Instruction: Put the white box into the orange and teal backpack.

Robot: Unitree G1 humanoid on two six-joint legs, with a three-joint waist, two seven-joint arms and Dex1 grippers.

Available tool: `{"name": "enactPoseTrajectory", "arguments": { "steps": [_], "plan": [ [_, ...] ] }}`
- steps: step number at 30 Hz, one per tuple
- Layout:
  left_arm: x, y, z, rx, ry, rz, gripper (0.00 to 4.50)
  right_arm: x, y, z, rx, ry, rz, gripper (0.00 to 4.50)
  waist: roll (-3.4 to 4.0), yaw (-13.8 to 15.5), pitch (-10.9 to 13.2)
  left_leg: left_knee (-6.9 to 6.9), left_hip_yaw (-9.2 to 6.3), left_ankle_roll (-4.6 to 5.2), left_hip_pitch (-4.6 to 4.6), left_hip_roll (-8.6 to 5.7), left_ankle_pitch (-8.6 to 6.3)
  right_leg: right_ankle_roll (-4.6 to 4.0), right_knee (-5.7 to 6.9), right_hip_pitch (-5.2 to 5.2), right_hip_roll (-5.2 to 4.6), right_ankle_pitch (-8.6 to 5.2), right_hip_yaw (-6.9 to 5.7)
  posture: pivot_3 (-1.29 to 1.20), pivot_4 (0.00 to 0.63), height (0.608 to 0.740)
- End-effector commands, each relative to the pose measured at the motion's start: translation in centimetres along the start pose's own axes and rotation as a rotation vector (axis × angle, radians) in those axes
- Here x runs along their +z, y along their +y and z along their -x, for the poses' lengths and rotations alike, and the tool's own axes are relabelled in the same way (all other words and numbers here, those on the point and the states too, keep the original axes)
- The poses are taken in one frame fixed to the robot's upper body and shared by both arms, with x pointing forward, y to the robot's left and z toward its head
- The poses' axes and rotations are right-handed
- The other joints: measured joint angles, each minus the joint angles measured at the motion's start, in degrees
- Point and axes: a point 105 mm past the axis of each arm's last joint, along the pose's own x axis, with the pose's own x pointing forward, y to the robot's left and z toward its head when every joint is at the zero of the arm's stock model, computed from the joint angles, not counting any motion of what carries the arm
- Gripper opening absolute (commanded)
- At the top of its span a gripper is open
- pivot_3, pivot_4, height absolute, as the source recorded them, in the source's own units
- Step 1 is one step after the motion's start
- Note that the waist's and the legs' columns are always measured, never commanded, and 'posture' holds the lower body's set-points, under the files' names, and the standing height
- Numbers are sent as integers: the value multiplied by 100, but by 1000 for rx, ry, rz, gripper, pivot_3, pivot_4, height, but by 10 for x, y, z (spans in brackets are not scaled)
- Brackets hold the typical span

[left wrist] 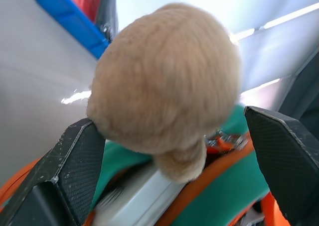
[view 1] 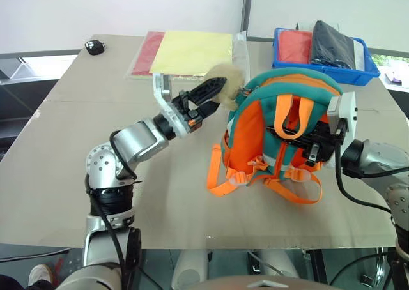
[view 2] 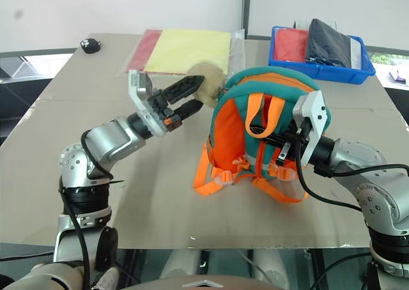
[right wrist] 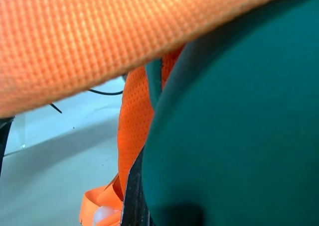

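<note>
- One table point(view 1: 77, 149) carries everything; its near half holds the backpack, its far edge the other things.
- One backpack point(view 1: 255, 130) stands upright at centre right, straps facing the robot, teal top up.
- One blue tray point(view 1: 281, 53) sits at the far right with red and dark contents; one yellow sheet point(view 1: 192, 52) lies at far centre, with a red sheet point(view 1: 146, 50) beside it on the left. One small dark object point(view 1: 94, 46) rests at the far left corner.
- Two grippers are at work. The right gripper point(view 2: 281, 140) is closed on the pack from the right, at the straps; in its wrist view an orange strap and teal fabric press close, so it seems to be steadying the pack.
- The left gripper point(view 1: 208, 95) hovers at the pack's upper left, fingers spread wide and holding nothing. In its wrist view the one plush charm point(left wrist: 164, 84) sits between the two fingers, not gripped.
- The box point(left wrist: 134, 201): a pale strip shows in the left wrist view just under the charm, between teal and orange edges. This looks like the white case already lodged at the pack's top opening; how deep it sits cannot be told.
- Step in hand, as judged: finishing the insertion, with the left gripper free near the opening.
- The next move likely calls for pushing the case fully down past the charm while the right gripper keeps the pack upright; the charm could get in the way.
</note>
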Motion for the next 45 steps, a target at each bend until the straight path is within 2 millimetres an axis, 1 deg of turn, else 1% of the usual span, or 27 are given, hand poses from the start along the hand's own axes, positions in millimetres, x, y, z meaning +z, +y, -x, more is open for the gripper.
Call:
{"name": "enactPoseTrajectory", "arguments": {
  "steps": [1,3,4,5,7,8,9,14,15,18,19,23,26,27,28,29,30,31,35,38,42,44,45],
  "plan": [
    [1,-4,-5,-24,-29,48,3701,12,4,2,4,-25,46,0,0,-1,0,0,0,0,0,0,0,0,0,0,0,0,0,0,150,740],
    [-1,-5,-7,-31,-27,54,2708,11,4,3,-1,-24,44,0,-1,-2,1,0,-1,0,0,1,0,0,0,0,1,0,0,0,150,740],
    [-1,-6,-8,-33,-34,60,2502,10,3,4,-5,-24,41,0,-1,-2,1,0,-1,0,0,1,0,1,0,0,2,0,0,0,150,740],
    [0,-5,-9,-30,-44,63,1768,9,3,5,-7,-23,38,0,-1,-2,1,-1,-1,0,0,1,0,2,0,0,2,1,-1,0,150,740],
    [3,-3,-9,-24,-62,68,790,7,3,7,-12,-20,32,0,-1,-2,0,-2,-2,0,0,1,0,2,-1,0,2,1,-1,0,150,740],
    [5,-1,-9,-20,-71,73,476,6,3,8,-13,-20,31,0,-1,-1,0,-2,-1,0,0,1,0,2,-1,0,2,1,-1,0,150,740],
    [6,1,-9,-16,-79,79,34,5,3,9,-15,-20,28,0,-1,-1,0,-2,-1,0,-1,0,0,2,-1,0,2,1,-1,0,150,740],
    [9,2,-8,-22,-93,84,34,1,2,14,-26,-14,22,0,-1,0,0,0,-1,0,0,0,0,-1,-2,1,2,-1,-1,0,150,740],
    [13,-2,-8,-48,-118,70,34,1,1,14,-34,-16,23,0,-1,-1,0,1,-1,0,0,0,0,-1,-2,1,2,-1,-1,0,150,740],
    [36,-30,-3,-199,-228,-87,34,9,-14,11,-128,-87,28,0,-2,-3,0,2,0,0,0,0,0,-13,-2,1,4,-8,0,0,150,740],
    [40,-35,-2,-223,-246,-127,34,12,-18,10,-149,-106,31,0,-1,-3,1,2,0,0,0,1,0,-14,-2,0,6,-8,0,0,150,740],
    [70,-65,2,-335,-372,-256,34,41,-48,6,-298,-259,34,0,-3,-11,3,2,3,-1,1,1,0,-15,-2,0,8,-8,4,0,150,740],
    [86,-91,4,-418,-420,-369,34,63,-63,4,-355,-368,22,0,-5,-11,10,-1,4,0,-4,1,0,-14,-6,-3,7,-8,4,0,150,740],
    [90,-98,5,-438,-431,-392,34,69,-68,4,-373,-398,17,0,-4,-11,11,-4,2,0,-14,2,0,5,-7,-13,10,2,2,0,150,740],
    [98,-112,10,-480,-463,-419,34,81,-77,5,-406,-449,-3,0,-4,-11,11,-5,3,-1,-27,1,0,7,-7,-28,10,4,3,0,150,740],
    [105,-121,15,-502,-491,-442,34,91,-86,6,-443,-502,-21,0,-5,-15,11,-4,2,0,-42,2,0,9,-5,-42,10,5,2,0,150,740],
    [110,-125,20,-503,-509,-459,34,100,-93,8,-470,-552,-52,0,-4,-37,12,-2,1,-1,-69,2,1,11,-1,-67,9,7,1,0,150,740],
    [112,-122,24,-479,-513,-480,34,106,-99,9,-493,-586,-73,0,-2,-62,14,1,3,-3,-92,3,3,11,4,-92,9,8,4,0,150,740],
    [118,-90,35,-328,-529,-489,34,113,-115,11,-580,-639,-117,0,0,-97,14,-27,2,-23,-93,4,14,10,2,-95,6,6,-1,0,150,740],
    [113,-43,53,-130,-531,-479,34,114,-130,18,-691,-676,-148,0,0,-112,14,-42,7,-26,-100,4,16,11,-10,-95,-3,5,-8,0,150,740],
    [107,-1,71,41,-564,-459,34,111,-139,21,-754,-688,-165,0,1,-114,22,-45,20,-27,-106,2,15,14,-15,-99,-12,5,-5,0,150,740],
    [105,26,84,154,-597,-438,34,109,-143,24,-784,-707,-196,0,1,-127,22,-43,20,-26,-108,2,15,14,-5,-106,-11,5,-4,0,150,740],
    [104,36,89,196,-609,-432,34,109,-145,25,-793,-713,-204,0,1,-139,22,-43,21,-24,-104,3,14,14,-4,-107,-10,5,-2,0,150,740]
  ]
}}
